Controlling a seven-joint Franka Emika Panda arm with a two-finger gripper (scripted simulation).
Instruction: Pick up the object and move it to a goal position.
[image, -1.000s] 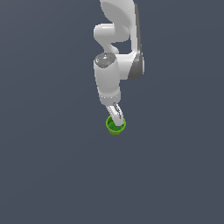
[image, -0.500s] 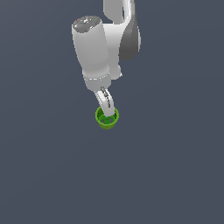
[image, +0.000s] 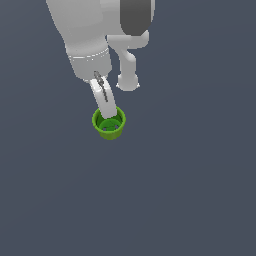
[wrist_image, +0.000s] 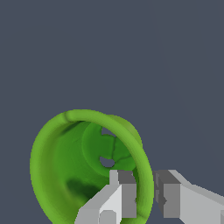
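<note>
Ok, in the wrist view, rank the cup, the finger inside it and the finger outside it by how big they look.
1. Cup, clearly largest.
2. Outer finger and inner finger look about alike; both are cut off by the frame edge, so no ranking between them.

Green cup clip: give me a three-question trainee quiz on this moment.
1. True or false: the pincer straddles the green cup's rim.
2. In the wrist view, one finger sits where? A) inside the cup B) under its base C) far from it
3. What colour is the surface around the cup?

Key: 1 true; 2 A; 3 dark grey-blue.
</note>
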